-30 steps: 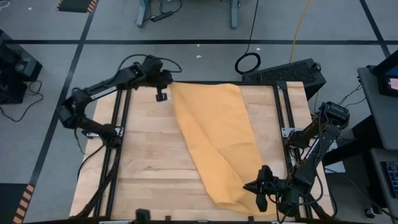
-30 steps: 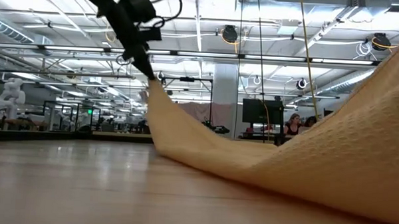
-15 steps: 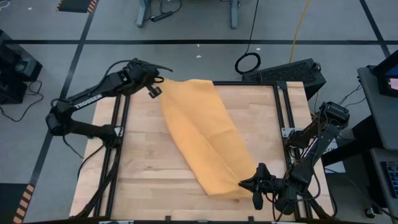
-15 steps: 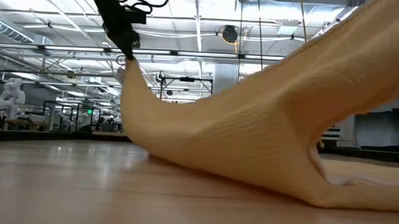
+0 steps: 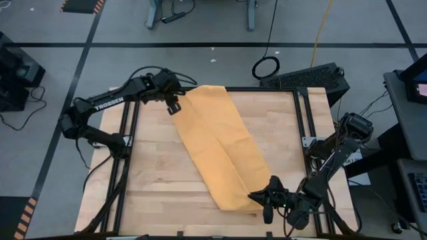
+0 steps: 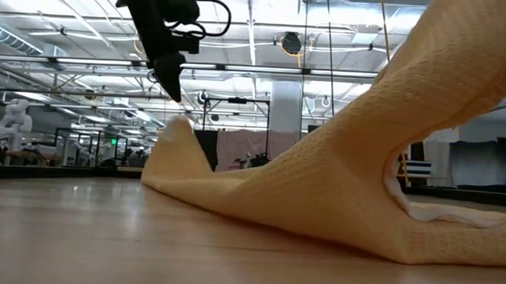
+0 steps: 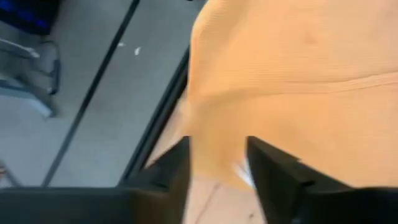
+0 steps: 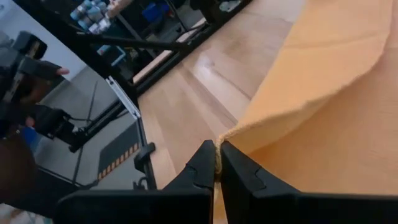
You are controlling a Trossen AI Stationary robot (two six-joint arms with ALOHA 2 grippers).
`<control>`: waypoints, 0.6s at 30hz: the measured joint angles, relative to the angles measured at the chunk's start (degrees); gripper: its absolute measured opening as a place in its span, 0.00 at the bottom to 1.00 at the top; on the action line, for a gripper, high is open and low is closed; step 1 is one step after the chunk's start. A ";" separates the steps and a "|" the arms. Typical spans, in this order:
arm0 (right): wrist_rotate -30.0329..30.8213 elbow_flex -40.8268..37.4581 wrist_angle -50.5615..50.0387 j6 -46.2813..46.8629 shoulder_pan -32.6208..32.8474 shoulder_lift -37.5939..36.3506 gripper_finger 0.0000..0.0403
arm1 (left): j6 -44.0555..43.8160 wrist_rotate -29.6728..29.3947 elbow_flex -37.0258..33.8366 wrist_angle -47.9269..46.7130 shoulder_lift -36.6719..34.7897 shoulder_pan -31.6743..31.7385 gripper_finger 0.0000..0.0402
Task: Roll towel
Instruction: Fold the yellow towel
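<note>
High view showed the mustard-yellow rectangular towel of soft woven cloth (image 5: 223,157) lying folded as a long band, running from the upper middle of the wooden table (image 5: 160,180) down to the lower right. The left gripper (image 5: 175,107) hovered just beside the band's upper-left corner, fingers parted and holding nothing. The right gripper (image 5: 265,198), at the lower right, was pinched tight on the cloth's edge. The fabric looked light and limp, draping and creasing wherever lifted, so a grip on a corner or hem seemed best.
</note>
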 joint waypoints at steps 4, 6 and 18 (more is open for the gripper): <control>0.68 0.00 3.03 -2.38 -0.62 0.32 0.01 | -1.10 1.14 -0.02 0.01 -1.86 -1.55 0.66; 1.13 0.00 4.25 -3.92 -0.85 0.32 0.01 | -1.04 2.07 -0.02 -1.00 -3.07 -2.49 0.73; 7.40 0.00 14.19 -16.81 -2.51 0.32 0.01 | -10.37 11.64 -1.59 3.96 -5.86 -21.98 0.76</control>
